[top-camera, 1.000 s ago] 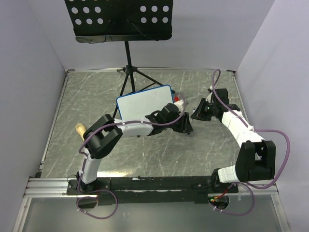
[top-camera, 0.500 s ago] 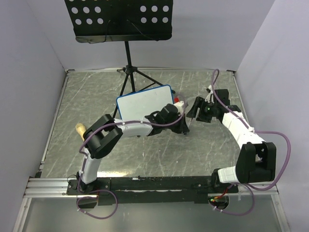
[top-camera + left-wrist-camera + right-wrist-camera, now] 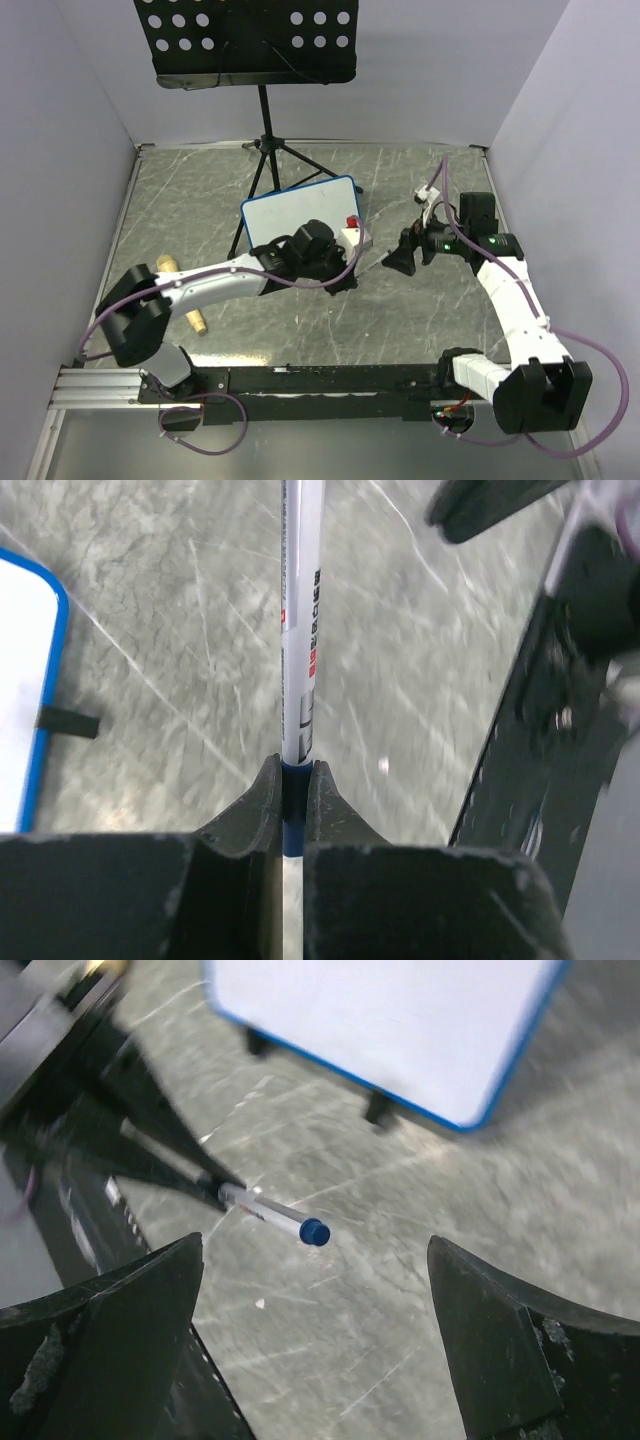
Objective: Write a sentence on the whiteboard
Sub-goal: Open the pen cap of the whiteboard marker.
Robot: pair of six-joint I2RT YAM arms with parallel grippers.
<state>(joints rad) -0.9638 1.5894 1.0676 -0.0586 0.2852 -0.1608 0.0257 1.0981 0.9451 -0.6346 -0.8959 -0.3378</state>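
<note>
The left gripper (image 3: 295,772) has its jaws pinched tight on a marker (image 3: 298,630). It is a white barrel with red and black print, gripped near a dark blue band, and it runs straight up the middle of the left wrist view. The right gripper (image 3: 400,262) sits right of centre in the overhead view, its jaws spread wide and holding nothing. In the right wrist view the marker's blue tip shows in the gap between them, touching neither. The whiteboard (image 3: 297,213), blue-framed with a plain white face, stands on small black feet on the grey marbled tabletop (image 3: 200,200). It is at the centre of the overhead view, just up and left of the left gripper, in front of the black music stand (image 3: 245,40).
</note>
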